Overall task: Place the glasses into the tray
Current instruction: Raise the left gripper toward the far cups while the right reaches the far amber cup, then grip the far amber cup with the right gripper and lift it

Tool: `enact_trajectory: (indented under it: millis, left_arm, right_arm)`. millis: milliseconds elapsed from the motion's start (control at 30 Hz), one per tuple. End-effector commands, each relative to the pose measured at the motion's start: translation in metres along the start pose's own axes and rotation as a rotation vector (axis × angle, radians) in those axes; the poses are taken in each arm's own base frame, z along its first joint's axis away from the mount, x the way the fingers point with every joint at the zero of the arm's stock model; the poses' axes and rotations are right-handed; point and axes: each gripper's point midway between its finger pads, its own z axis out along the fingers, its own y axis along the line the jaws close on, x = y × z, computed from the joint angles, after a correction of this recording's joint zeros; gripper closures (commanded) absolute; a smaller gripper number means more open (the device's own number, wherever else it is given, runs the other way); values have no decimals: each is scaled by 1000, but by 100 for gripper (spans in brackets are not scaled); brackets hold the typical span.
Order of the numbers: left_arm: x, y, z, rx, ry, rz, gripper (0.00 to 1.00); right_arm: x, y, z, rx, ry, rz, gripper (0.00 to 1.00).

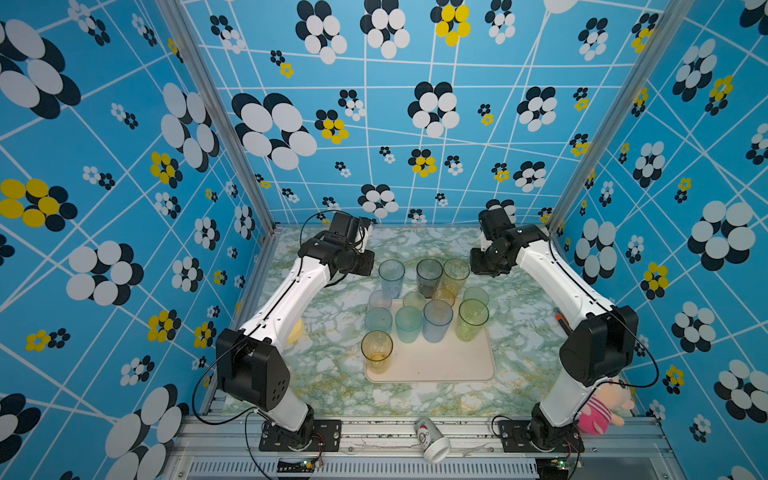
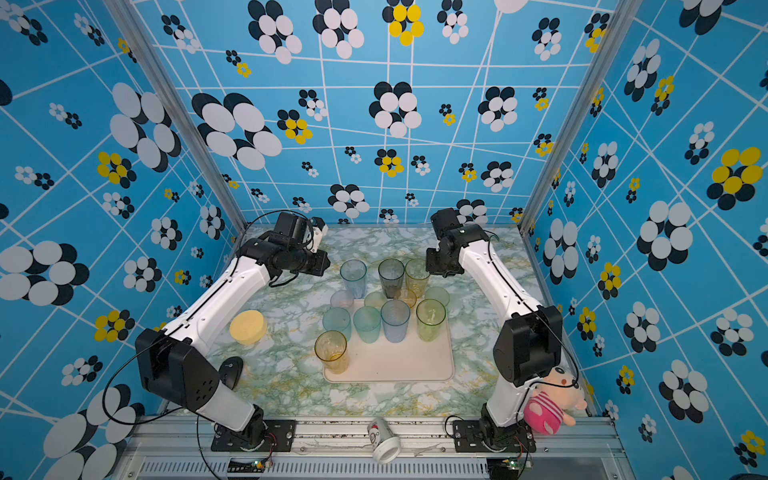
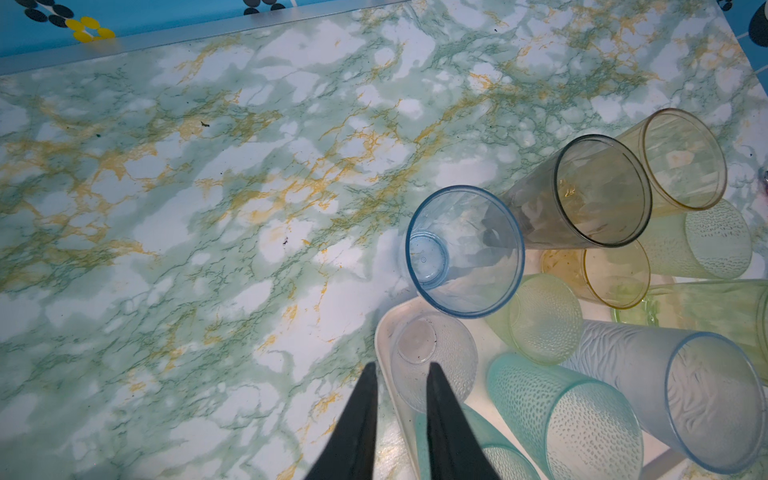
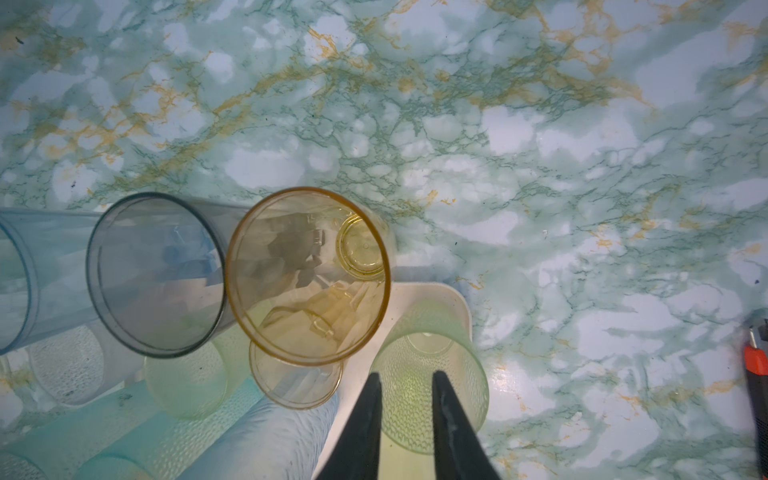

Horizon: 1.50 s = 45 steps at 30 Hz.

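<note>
The left pincer [image 3: 401, 365] had its fingers narrowly apart and empty, hovering over a short clear glass [image 3: 415, 345] at a corner of the tray [image 1: 440, 365]. The right pincer [image 4: 407, 374], also slightly apart and empty, hung above a short green glass [image 4: 424, 340]. Tinted translucent glasses [image 1: 436, 320] crowded the tray's 12 o'clock half. Three tall glasses [image 1: 429, 276] stood on the table [image 1: 332, 374] just beyond that edge.

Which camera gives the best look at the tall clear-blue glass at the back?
The left wrist view: the blue glass sits close, rim and base both visible. Both top views show it small; the right wrist view catches only its side at the frame edge.
</note>
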Motion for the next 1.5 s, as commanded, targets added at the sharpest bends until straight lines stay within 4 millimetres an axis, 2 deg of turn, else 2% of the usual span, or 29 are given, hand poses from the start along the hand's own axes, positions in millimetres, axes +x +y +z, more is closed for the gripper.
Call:
enact_trajectory:
  millis: [0, 233, 600, 1467]
  left_arm:
    - [-7, 2, 0, 12, -10, 5, 76]
    - [-3, 7, -1, 1, 1, 3, 76]
    - [1, 13, -3, -7, 6, -7, 76]
    - [7, 17, -7, -16, 16, -8, 76]
  right_arm:
    - [-8, 7, 1, -35, 8, -8, 76]
    - [-13, 9, 17, -32, 45, -14, 76]
    - [-10, 5, 34, -4, 92, -15, 78]
    - [-11, 6, 50, 2, 123, -19, 89]
